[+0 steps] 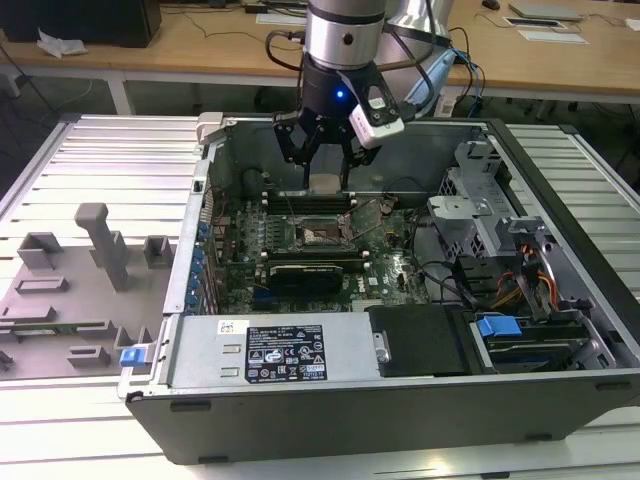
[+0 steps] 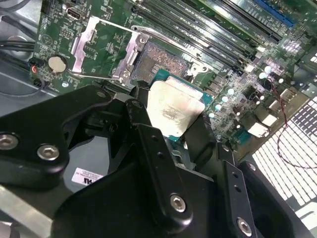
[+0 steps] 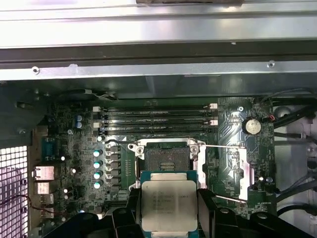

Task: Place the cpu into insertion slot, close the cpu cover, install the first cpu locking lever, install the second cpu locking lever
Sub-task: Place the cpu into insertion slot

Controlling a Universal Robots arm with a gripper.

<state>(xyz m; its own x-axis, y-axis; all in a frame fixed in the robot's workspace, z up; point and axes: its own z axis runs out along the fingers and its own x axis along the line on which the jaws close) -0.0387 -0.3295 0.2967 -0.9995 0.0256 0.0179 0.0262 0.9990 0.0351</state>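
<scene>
While my black two-fingered gripper clamps the flat, square, silvery-tan cpu by two opposite edges, the dark grey, silver-rimmed insertion slot lies bare below my grip, apart from the chip, with the thin silver-framed cpu cover swung off to one side.

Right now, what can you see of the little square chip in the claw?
The cpu is a small flat square chip with a pale silvery metal top, faint print and a blue-green edge. The claw pinches it on two opposite sides, holding it in the air, not yet in the insertion slot.
</scene>
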